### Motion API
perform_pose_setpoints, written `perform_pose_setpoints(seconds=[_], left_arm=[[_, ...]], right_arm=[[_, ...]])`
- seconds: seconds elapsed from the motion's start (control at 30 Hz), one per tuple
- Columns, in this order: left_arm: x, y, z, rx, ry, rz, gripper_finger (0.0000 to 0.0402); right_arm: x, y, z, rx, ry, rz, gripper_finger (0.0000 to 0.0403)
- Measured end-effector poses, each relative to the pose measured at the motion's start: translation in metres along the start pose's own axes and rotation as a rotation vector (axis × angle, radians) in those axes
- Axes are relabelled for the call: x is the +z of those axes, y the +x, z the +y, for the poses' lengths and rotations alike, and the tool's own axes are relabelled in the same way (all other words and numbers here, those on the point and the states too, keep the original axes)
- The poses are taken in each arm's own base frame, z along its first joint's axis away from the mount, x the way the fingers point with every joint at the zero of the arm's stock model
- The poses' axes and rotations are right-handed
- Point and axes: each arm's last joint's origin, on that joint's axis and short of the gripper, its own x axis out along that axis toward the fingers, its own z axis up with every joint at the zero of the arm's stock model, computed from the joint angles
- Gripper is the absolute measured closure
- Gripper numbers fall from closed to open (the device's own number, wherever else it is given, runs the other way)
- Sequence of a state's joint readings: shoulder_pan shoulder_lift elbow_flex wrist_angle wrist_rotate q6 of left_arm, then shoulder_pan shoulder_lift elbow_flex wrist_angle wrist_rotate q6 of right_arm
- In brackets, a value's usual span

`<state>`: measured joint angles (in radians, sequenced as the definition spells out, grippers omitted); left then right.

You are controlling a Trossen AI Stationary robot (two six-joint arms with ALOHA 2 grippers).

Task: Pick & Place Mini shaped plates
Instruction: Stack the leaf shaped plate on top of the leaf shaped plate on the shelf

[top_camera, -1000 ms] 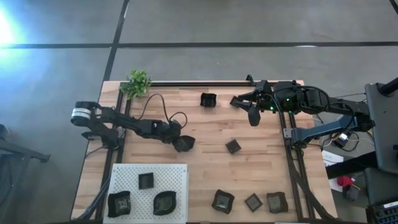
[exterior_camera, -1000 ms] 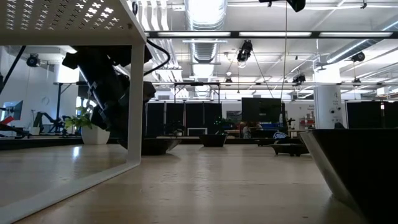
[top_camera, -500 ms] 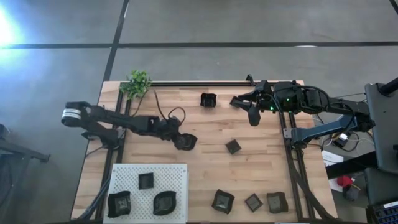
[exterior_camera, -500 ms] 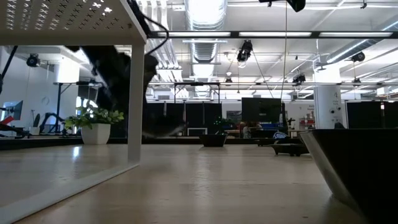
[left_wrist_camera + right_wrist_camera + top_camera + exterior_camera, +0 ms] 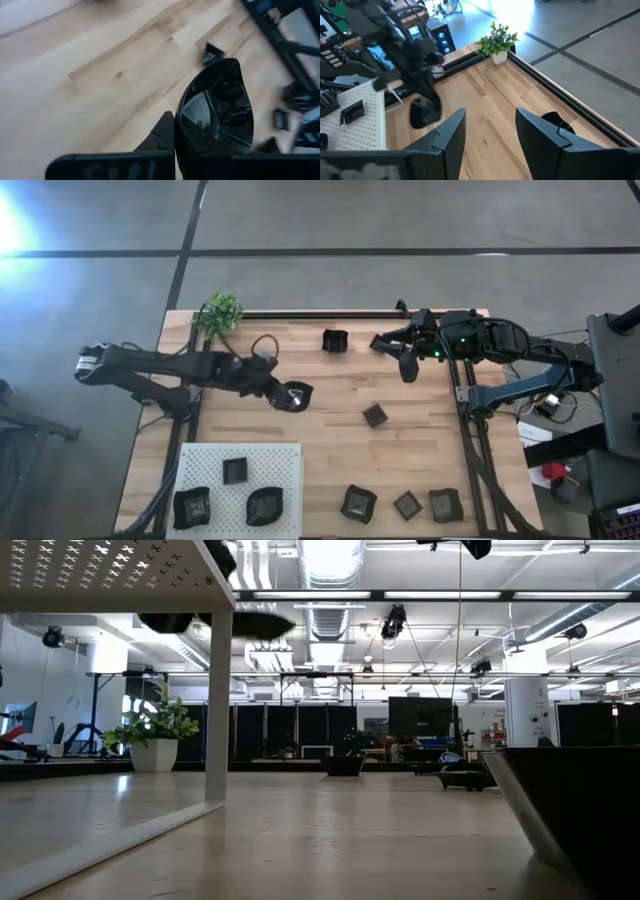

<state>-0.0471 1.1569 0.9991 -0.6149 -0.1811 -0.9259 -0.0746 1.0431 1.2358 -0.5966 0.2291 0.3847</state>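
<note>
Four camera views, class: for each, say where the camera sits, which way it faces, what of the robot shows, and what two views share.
High view: above, looking straight down at the table; both arms show.
Low view: at tabletop height, looking level into the room; part of the left gripper shows at the upper left.
Left wrist view: on the left arm, looking down at the wood; left gripper is shut on a rounded plate.
Right wrist view: on the right arm, facing the plant; right gripper is open.
Shared: high and right wrist views both show that held plate.
</note>
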Motion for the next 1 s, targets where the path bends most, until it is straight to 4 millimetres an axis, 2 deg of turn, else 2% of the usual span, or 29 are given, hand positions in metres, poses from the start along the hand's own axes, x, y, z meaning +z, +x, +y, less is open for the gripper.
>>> perform_pose_setpoints(seconds=[0.23,0.5,0.8,1.0], left_arm=[[-0.02,-0.037,-0.028,-0.054,-0.122,0.025,0.0401],[-0.064,-0.072,-0.06,-0.174,-0.257,0.06,0.0401],[-0.128,-0.08,-0.078,-0.179,-0.396,0.26,0.0401],[-0.149,-0.08,-0.092,-0.204,-0.452,0.359,0.0401]], right_arm=[[-0.001,0.0,0.0,-0.001,-0.001,0.003,0.0236],[-0.001,0.001,0.0,-0.002,0.004,0.005,0.0236],[-0.001,0.001,0.0,-0.002,0.007,0.006,0.0236],[-0.002,0.001,0.0,-0.002,0.007,0.006,0.0236]])
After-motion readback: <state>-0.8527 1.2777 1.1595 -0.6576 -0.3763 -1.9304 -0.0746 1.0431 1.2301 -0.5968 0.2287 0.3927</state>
